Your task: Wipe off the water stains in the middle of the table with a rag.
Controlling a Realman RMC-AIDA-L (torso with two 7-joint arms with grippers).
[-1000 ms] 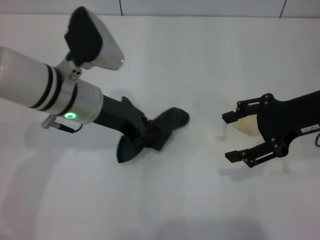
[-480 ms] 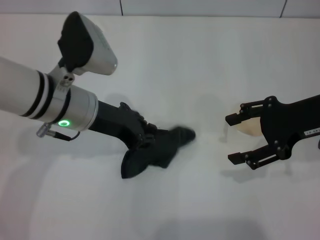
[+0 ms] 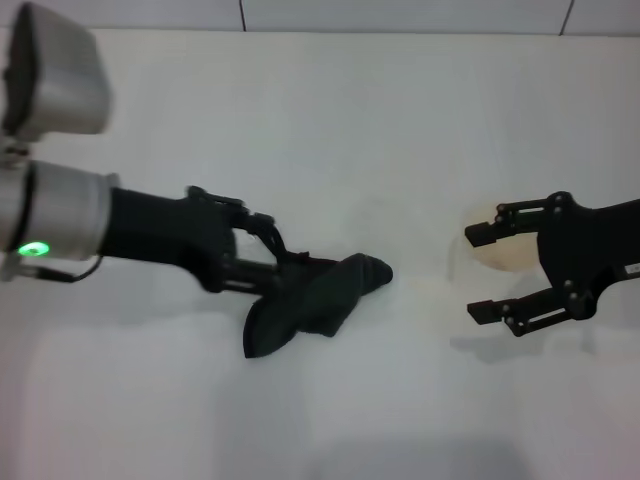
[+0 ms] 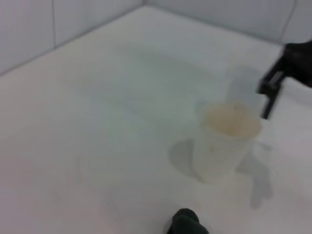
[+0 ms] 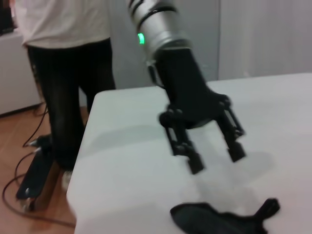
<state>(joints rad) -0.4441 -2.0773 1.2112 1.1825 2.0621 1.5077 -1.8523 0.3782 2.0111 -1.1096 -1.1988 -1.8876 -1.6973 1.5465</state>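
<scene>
— What takes up most of what we see?

— The surface [image 3: 320,120]: broad, white, smooth and plain. Across it from the left reaches the left arm, white barrel and then black links, ending in the left gripper [image 5: 216,160]. In the right wrist view we see its jaws spread wide, with nothing between them, just above the cloth.

— And the other side?

— The right gripper [image 3: 487,272] is of black, skeletal linkage. Its jaws stand wide apart next to the paper cup [image 4: 222,146], a pale cylinder tinted orange inside. We cannot tell whether a finger touches it.

— Where is the rag [image 3: 310,300]?

— It lies near the middle of the surface under the left gripper's tips: dark, soft, limp, rumpled into floppy folds. The water stains themselves we cannot make out.
</scene>
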